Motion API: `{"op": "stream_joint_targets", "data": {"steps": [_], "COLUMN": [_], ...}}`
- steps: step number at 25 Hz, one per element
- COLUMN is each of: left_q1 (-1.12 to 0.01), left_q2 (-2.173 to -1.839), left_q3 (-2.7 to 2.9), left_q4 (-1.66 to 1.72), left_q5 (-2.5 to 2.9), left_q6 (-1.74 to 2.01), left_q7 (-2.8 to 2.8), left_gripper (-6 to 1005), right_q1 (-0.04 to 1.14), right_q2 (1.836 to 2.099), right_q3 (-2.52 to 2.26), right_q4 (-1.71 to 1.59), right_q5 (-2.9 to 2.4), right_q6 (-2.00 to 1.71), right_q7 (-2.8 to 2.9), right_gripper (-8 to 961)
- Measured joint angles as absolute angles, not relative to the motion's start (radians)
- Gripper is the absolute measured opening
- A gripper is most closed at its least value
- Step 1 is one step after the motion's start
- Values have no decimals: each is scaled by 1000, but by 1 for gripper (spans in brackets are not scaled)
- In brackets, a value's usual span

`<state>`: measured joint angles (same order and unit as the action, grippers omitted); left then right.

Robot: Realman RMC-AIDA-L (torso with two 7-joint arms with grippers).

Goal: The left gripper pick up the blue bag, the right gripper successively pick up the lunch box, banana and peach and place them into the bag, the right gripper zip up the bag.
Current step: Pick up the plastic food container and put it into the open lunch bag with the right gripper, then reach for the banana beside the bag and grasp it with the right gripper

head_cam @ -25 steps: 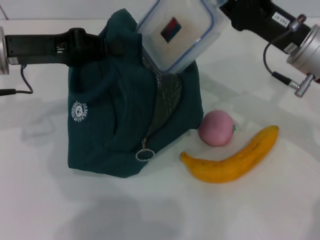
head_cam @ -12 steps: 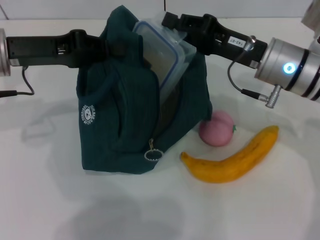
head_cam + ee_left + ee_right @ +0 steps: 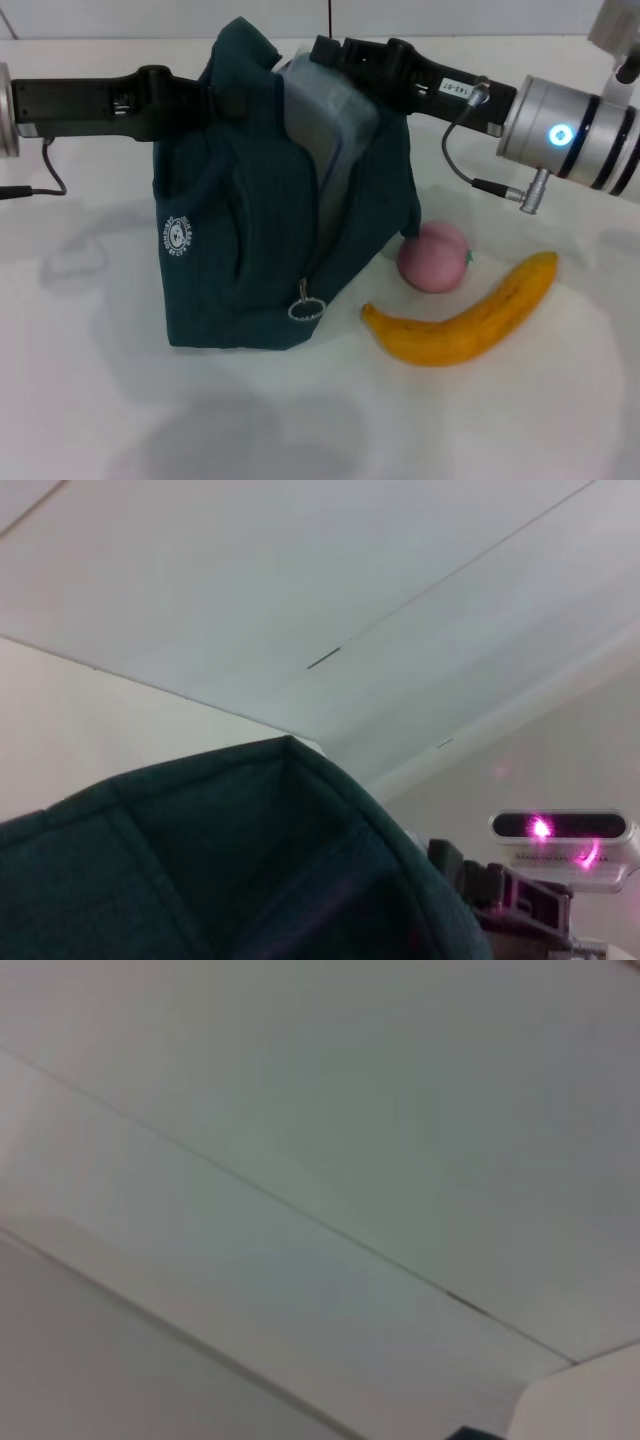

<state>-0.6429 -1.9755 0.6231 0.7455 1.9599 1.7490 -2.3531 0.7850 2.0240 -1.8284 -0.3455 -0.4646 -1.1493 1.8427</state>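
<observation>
Two pincers are engaged: the left pincer (image 3: 232, 100) is clamped on the upper edge of the blue bag (image 3: 250, 240), evidently to keep its mouth upright and open, while the right pincer (image 3: 335, 55) grips the top of the lunch box (image 3: 325, 125). Directly below that pincer, the box stands tilted and partly sunk in the bag's opening; peach (image 3: 434, 257) and banana (image 3: 470, 315) wait on the worktop (image 3: 100, 400) beside the bag.

- Left gripper (image 3: 228, 100): black, blocky housing.
- Left arm (image 3: 75, 100): long black body with a small pale panel on its side; silver cylindrical wrist at the outer end; thin black cable looping beneath it.
- Right gripper (image 3: 335, 55): black, angular moulded casing.
- Right arm (image 3: 440, 90): black link carrying a white label with dark lettering; silver cylindrical wrist with black bands and a glowing blue-white indicator; black cable ending in a silver plug.
</observation>
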Motion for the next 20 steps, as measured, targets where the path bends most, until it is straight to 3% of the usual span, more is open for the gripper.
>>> {"op": "stream_joint_targets", "data": {"steps": [11,14,20], "left_q1": [-617,-617,-612], "left_q2": [-1964,-1964,-1961], "left_q3": [620,620,621], "left_q4": [745,745,745], "left_q5": [1956,1955,1955], "left_q6": [1752,1753,1758], "left_q7": [-2356,-2355,-2352], "left_gripper": [34,34,35], "right_q1": [687,657,642], "right_q2": [2004,1965,1798], "right_q3": [-1698,-1675,-1667], "right_q4": [-347,-349,-549], "right_q5": [-464,-472,-776], "right_q6": [-1242,-1284,-1270], "right_q7": [1722,1660,1695], "right_gripper": [318,434,618]}}
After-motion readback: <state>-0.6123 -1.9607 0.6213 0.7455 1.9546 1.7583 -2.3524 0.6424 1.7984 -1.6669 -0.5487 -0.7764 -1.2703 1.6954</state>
